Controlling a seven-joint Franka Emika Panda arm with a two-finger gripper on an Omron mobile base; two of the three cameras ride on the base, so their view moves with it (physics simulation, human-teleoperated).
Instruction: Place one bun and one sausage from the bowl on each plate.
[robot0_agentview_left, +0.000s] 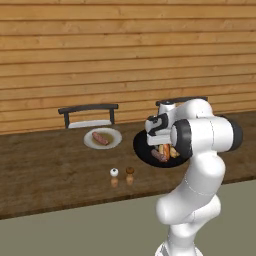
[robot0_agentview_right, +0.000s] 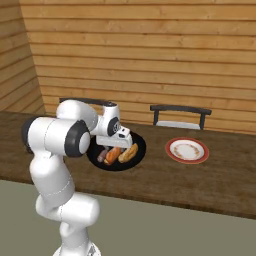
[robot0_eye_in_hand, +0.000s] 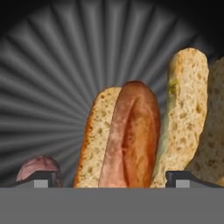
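I've got the arm bent fwd at the elbow, hand pointing down over the bowl (robot0_agentview_right: 137, 150) near the bench (robot0_agentview_left: 50, 175) mid. Gripper (robot0_eye_in_hand: 112, 177) spread wide, holding nothing, fingertips (robot0_eye_in_hand: 41, 178) either side of a sausage (robot0_eye_in_hand: 133, 135) that lies on a bun (robot0_eye_in_hand: 94, 140); 2nd bun (robot0_eye_in_hand: 186, 100) just beside. Pale plate (robot0_agentview_left: 114, 140) w/ one sausage (robot0_agentview_left: 100, 138) toward the back edge. Reddish plate (robot0_agentview_right: 187, 150) on the bowl's other side. No readable writing.
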